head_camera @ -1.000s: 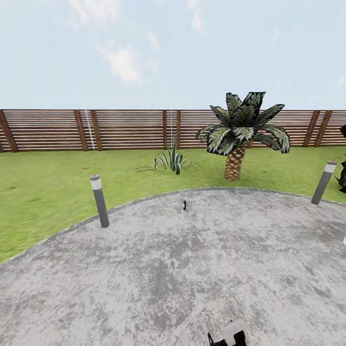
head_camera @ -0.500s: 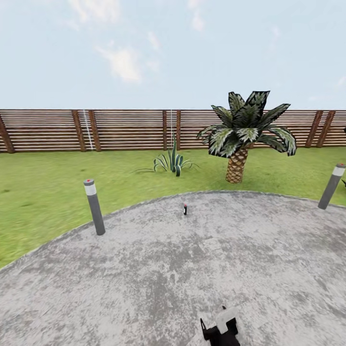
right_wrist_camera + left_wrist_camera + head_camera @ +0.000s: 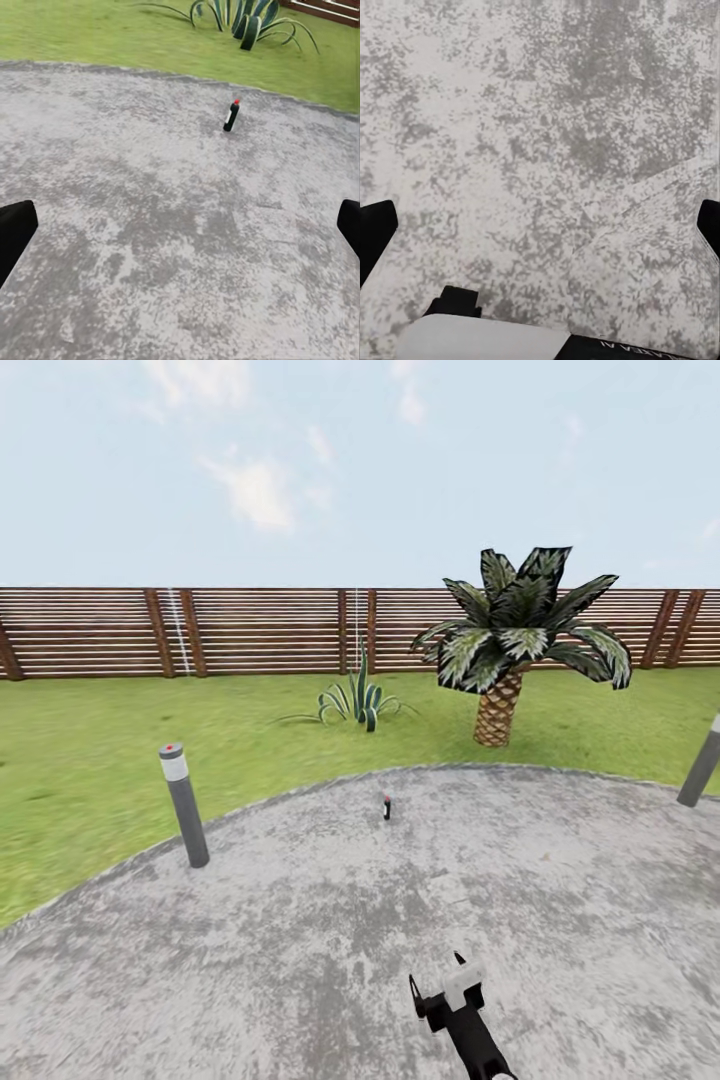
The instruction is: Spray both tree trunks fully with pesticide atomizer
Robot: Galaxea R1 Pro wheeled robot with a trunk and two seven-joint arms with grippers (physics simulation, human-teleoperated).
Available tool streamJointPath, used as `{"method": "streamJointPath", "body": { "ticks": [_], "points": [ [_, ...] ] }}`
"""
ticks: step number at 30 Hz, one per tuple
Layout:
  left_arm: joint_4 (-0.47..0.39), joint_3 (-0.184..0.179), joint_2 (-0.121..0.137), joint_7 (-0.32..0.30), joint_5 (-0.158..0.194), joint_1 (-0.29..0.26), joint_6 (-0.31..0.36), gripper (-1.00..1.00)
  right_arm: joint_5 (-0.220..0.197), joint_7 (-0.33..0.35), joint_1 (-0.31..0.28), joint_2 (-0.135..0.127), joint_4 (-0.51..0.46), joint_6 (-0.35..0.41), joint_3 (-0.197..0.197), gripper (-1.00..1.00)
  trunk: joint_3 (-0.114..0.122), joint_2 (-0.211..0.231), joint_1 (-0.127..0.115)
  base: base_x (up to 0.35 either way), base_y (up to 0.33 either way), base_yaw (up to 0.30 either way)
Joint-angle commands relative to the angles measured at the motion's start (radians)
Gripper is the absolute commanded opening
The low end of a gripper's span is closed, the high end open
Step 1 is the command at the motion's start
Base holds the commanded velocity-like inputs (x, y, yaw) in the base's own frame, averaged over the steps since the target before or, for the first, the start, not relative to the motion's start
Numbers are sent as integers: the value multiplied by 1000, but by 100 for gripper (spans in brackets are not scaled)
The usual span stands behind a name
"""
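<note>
The pesticide atomizer (image 3: pixel 386 807) stands upright on the grey paved floor (image 3: pixel 300 940), a little below the middle of your head view and near the curved edge where paving meets lawn (image 3: pixel 90 760); nothing touches it. Going left to right across that view: at the left you have a grey post (image 3: pixel 184 805) with a pale band and red dot on top, standing at the paving's edge; behind it the slatted wooden fence (image 3: pixel 250 630) runs across the whole frame. Near the centre, a spiky low plant (image 3: pixel 358 700) sits on the grass beyond the atomizer. Right of centre stands a short palm (image 3: pixel 510 640), and at the far right edge a second grey post (image 3: pixel 700 765). At the bottom, right of centre, your right gripper (image 3: pixel 440 985) reaches over the paving, well apart from the atomizer. In your right wrist view its dark fingertips (image 3: pixel 15 232) sit at opposite edges, spread wide with nothing between, and the atomizer (image 3: pixel 232 116) shows ahead. Your left fingertips (image 3: pixel 373 232) are likewise spread wide apart over bare paving.
</note>
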Motion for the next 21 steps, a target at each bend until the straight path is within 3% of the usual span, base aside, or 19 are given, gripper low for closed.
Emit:
{"method": "streamJointPath", "body": {
  "ticks": [1, 14, 21],
  "points": [
    [0, 0, 0, 0, 0, 0, 0, 100, 0, 0, 0, 0, 1, -3, 0, 100, 0, 0, 0, 350, 0, 0],
    [-1, 0, 0, 0, 1, 0, 0, 100, 1, 0, -1, 1, 63, -4, 1, 100, 0, 0, 0, 350, -2, 0],
    [0, 0, 0, 0, 1, 0, 0, 100, 1, 0, -1, 10, 70, -3, 2, 100, 0, 0, 0, 342, -95, 0]
  ]
}}
